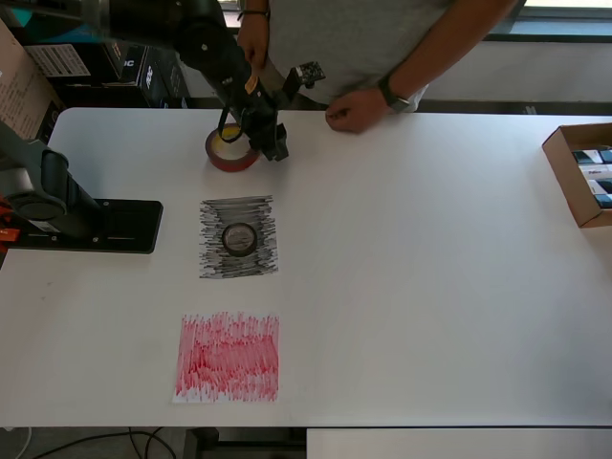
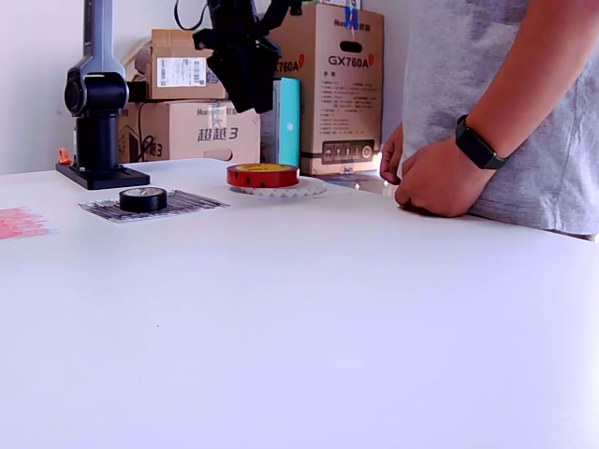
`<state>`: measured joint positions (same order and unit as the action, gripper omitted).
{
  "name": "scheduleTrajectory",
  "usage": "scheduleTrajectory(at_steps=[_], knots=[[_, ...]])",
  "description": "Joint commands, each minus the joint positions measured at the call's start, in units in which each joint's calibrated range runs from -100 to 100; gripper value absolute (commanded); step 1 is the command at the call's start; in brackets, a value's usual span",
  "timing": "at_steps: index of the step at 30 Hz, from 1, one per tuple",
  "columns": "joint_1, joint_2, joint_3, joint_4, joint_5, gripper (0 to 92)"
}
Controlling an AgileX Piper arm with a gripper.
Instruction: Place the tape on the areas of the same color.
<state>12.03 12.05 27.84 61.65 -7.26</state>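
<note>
White table (image 1: 430,287) carries black sheet (image 1: 238,237) with black roll (image 1: 239,238) lying flat at its centre. Red sheet (image 1: 228,357) lies nearer the overhead view's bottom edge, bare. Red roll (image 1: 232,150) lies flat on a white scalloped piece (image 2: 278,190) near the far edge. Arm base (image 1: 91,226), open cardboard box (image 1: 581,172) and a person's fist (image 1: 356,110) also rest on it.

Small tape roll (image 1: 240,238) lying flat at the middle of the scribbled sheet (image 1: 238,237), second scribbled sheet (image 1: 228,358) below that sheet in the overhead view, wide tape roll (image 1: 229,153) above it, cardboard box (image 1: 582,174) far to its right at the table (image 1: 430,287) edge.
</note>
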Motion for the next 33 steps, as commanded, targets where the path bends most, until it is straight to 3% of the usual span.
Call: scheduleTrajectory(at_steps=[1,18,33], knots=[[3.92,4.23,1.01,-0.94,7.27,45.7],[9.37,11.06,0.92,-3.32,6.62,45.7],[9.29,-1.85,14.45,-1.79,0.56,45.6]])
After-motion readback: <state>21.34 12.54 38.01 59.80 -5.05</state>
